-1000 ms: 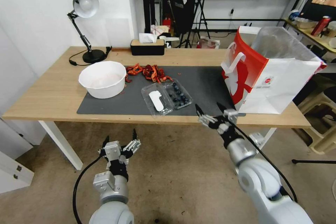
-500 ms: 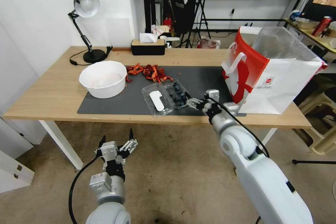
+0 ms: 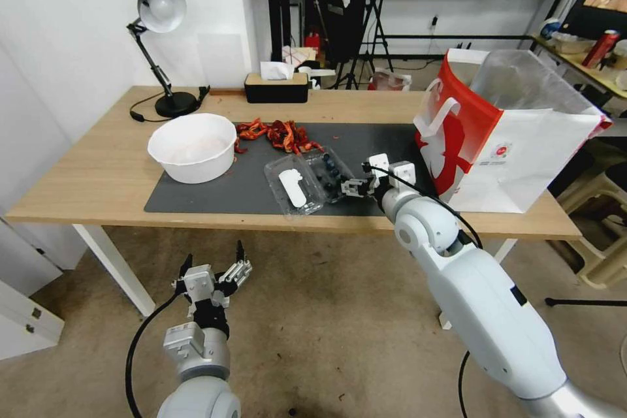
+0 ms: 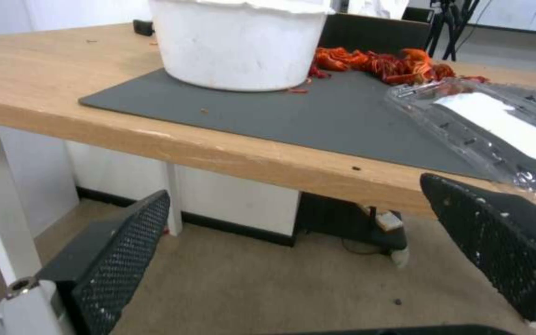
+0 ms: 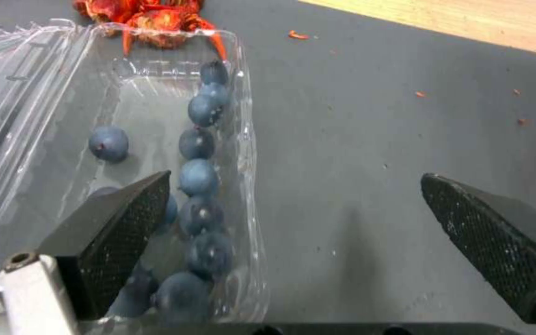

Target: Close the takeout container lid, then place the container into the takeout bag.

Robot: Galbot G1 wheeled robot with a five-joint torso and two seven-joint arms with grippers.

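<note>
Right gripper (image 3: 348, 187) wide open, low beside takeout container (image 3: 311, 181), berry side nearest. Lid (image 3: 292, 187) lay flat on far side. Left gripper (image 3: 212, 268) open, in front of bench (image 3: 91, 176).

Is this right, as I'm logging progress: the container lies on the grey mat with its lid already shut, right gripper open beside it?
Not quite. The lid lies flat open beside the berry half of the container, as the head view shows. The container is on the grey mat, the right gripper open at it.

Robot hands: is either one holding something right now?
No. The right hand is open beside the takeout container, gripping nothing; the left hand is open in front of the table.
</note>
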